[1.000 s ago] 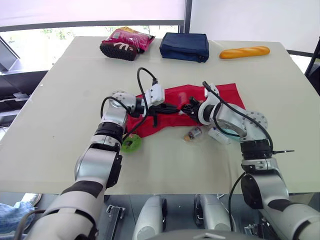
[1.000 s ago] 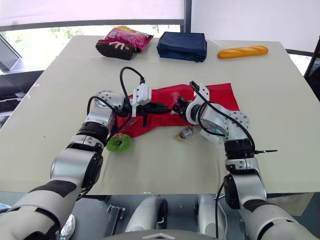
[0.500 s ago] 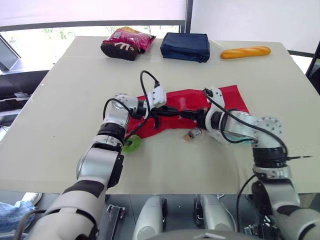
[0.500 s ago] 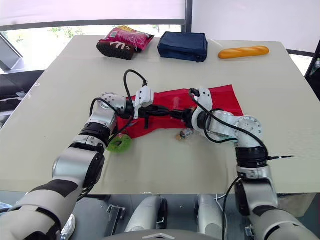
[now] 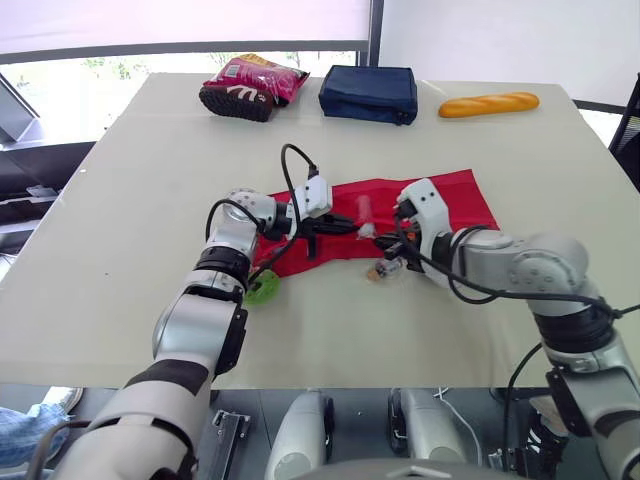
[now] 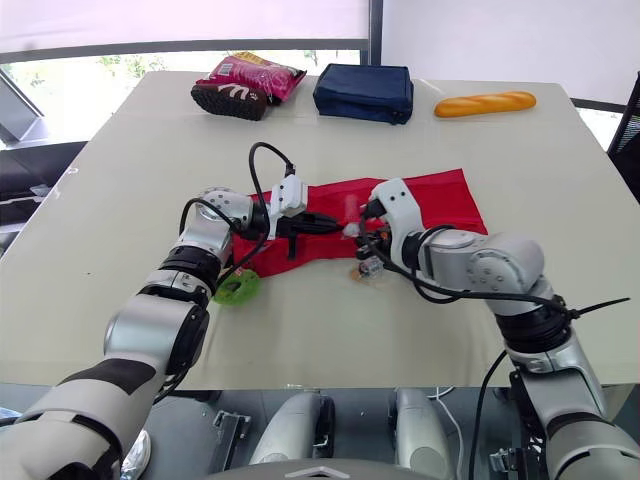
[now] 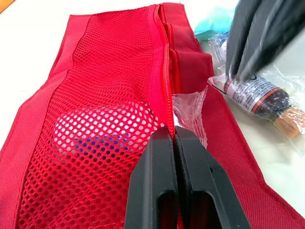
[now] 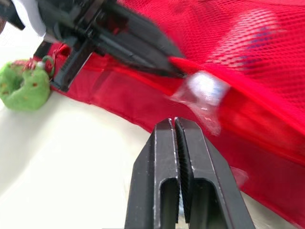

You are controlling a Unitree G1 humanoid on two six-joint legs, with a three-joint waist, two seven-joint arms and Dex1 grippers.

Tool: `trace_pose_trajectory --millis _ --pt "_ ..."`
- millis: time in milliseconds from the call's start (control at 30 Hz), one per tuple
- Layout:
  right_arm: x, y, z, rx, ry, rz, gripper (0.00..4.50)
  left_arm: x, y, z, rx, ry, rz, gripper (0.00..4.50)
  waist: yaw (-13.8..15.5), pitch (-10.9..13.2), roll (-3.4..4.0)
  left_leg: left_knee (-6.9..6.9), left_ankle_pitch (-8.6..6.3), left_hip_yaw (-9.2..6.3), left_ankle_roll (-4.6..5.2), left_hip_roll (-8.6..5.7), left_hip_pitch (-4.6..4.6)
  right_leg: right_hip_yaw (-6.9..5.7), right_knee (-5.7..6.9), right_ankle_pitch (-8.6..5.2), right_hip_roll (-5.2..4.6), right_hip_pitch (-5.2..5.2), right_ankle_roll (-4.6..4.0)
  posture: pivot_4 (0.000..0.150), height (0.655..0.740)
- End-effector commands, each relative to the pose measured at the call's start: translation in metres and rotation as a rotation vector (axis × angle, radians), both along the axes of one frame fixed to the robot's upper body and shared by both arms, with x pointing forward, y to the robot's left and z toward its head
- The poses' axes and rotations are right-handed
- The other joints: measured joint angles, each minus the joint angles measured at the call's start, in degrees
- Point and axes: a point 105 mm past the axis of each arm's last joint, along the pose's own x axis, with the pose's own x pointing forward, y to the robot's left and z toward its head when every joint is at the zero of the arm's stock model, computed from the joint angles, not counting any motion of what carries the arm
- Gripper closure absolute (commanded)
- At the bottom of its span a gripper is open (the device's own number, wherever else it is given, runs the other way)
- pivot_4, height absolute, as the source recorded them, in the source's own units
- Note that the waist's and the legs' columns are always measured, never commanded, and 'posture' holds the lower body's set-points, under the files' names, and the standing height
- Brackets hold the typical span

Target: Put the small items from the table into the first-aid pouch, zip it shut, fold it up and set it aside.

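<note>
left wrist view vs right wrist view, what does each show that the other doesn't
Left wrist view adds the wrapped brown bottle and a teal item beside the red pouch. Right wrist view adds the green ring. Both share the pouch, the clear packet at its zipper, the left gripper pinching its edge, and the right gripper, shut.

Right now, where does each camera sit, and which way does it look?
Head eyes: on the head, looking forward and down over the table; both arms show.
Left wrist: behind the left hand, facing the red pouch; its shut fingers show.
Right wrist: behind the right hand, facing the red pouch's edge; its shut fingers show.
Both wrist views share the red pouch.
</note>
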Motion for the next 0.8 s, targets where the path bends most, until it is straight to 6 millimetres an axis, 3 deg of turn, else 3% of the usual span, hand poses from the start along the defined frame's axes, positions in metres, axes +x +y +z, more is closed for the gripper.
trace_pose_trajectory --millis 33,267,533,633,800 --pt "0.010 0.005 0.004 -0.004 -0.098 -0.002 4.48 0.002 -0.003 0.014 -0.012 -0.047 -0.014 4.50 0.01 0.00 0.00 0.00 0.00 0.01 0.00 0.00 0.00 0.00 0.00 0.00 0.00 0.00 0.00 0.150 0.7164" --pt "0.036 0.009 -0.003 -0.030 -0.206 -0.025 4.48 0.000 -0.004 0.013 -0.012 -0.046 -0.030 4.50 -0.03 0.00 0.00 0.00 0.00 0.00 0.00 -0.12 0.01 -0.01 0.00 0.00 0.00 0.00 0.00 0.150 0.7164" --pt "0.061 0.016 0.006 -0.060 -0.397 -0.023 4.48 -0.001 -0.006 0.014 -0.018 -0.047 -0.039 4.50 -0.14 0.00 0.00 0.00 0.00 -0.01 -0.01 -0.18 0.02 -0.02 0.02 0.00 0.00 0.00 0.00 0.150 0.7164" --pt "0.055 0.015 0.007 -0.042 -0.411 0.004 4.48 -0.001 -0.005 0.014 -0.018 -0.049 -0.037 4.50 -0.15 0.00 0.00 0.00 0.00 0.01 -0.01 -0.17 0.01 -0.01 0.01 0.00 -0.01 0.00 0.00 0.150 0.7164" --pt "0.022 0.001 0.012 -0.018 -0.460 0.093 4.48 0.002 -0.003 0.017 -0.033 -0.093 -0.009 4.50 0.06 0.00 0.00 0.00 0.00 -0.04 -0.01 -0.15 -0.01 -0.03 0.00 0.00 -0.03 0.00 -0.01 0.150 0.7164"
